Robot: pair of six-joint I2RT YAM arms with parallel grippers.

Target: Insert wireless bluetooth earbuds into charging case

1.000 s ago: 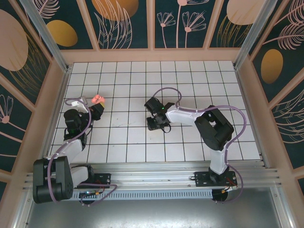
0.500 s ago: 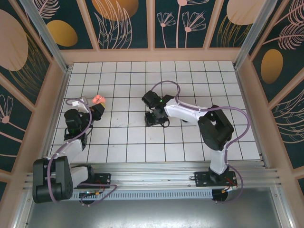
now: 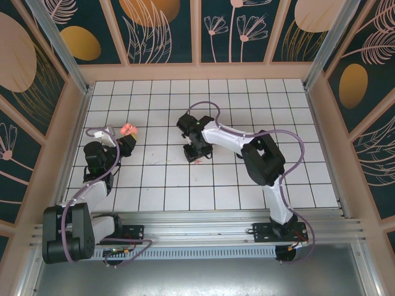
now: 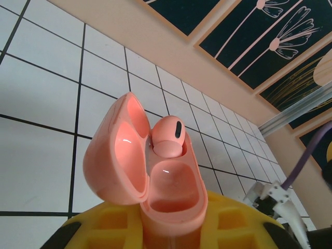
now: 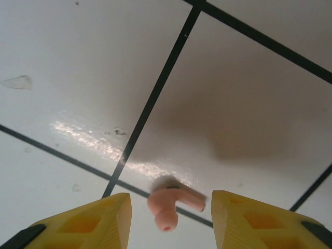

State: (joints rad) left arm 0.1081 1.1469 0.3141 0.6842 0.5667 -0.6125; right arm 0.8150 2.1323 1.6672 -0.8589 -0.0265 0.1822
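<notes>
Forward the right gripper (image 3: 195, 153) is sliding, hovering wide over the earbud (image 5: 165, 206), likely light and slick; pinch its stem. Meanwhile the left gripper (image 3: 122, 142) is clamping the case (image 4: 155, 181).

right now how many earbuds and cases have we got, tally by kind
charging case: 1
earbuds: 2, one seated in the open case, one loose on the table
total: 3
</notes>
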